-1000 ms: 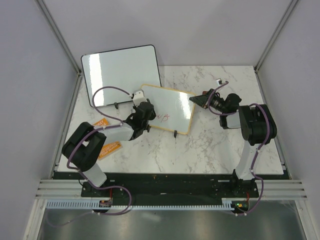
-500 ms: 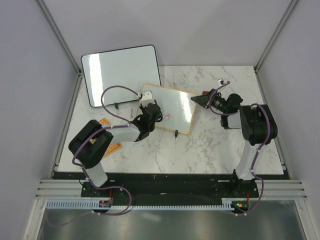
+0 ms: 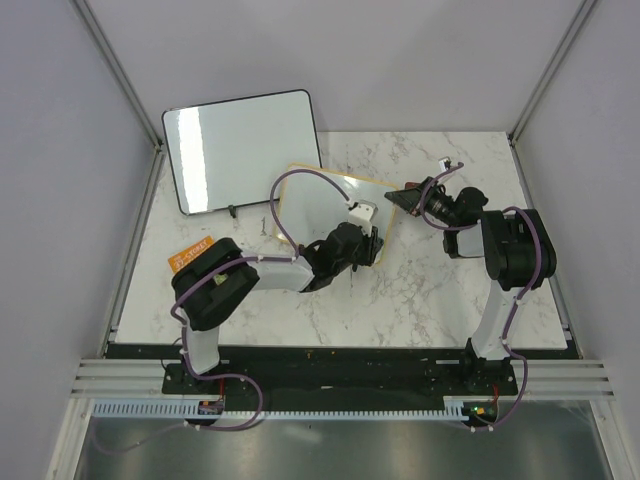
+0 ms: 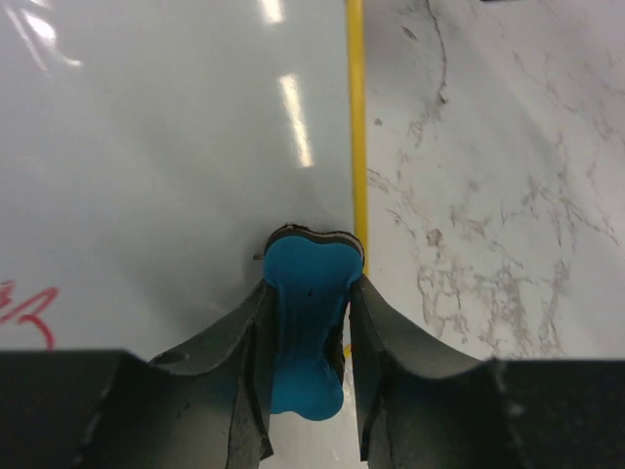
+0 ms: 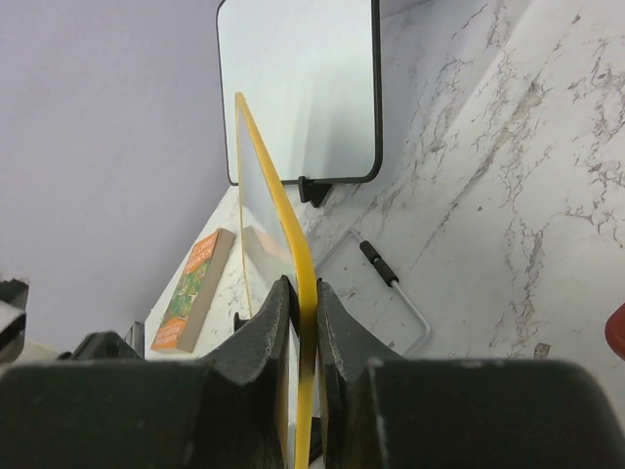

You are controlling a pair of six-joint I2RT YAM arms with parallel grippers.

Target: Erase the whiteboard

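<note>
Whiteboard [image 3: 320, 200] stands tilted mid-surface [image 3: 420, 290] seen from above, with the right gripper [image 3: 405, 197] at its 3 o'clock edge and the left gripper [image 3: 372, 246] near 5 o'clock.

Left wrist: jaws clenched on a blue eraser [image 4: 305, 322] pressed to the slick face, red marks [image 4: 24, 308] at 9 o'clock.

Right wrist: jaws pinch the thin yellow frame [image 5: 278, 210] (light, stiff, apt to skid, so the rim is the place to hold).
</note>
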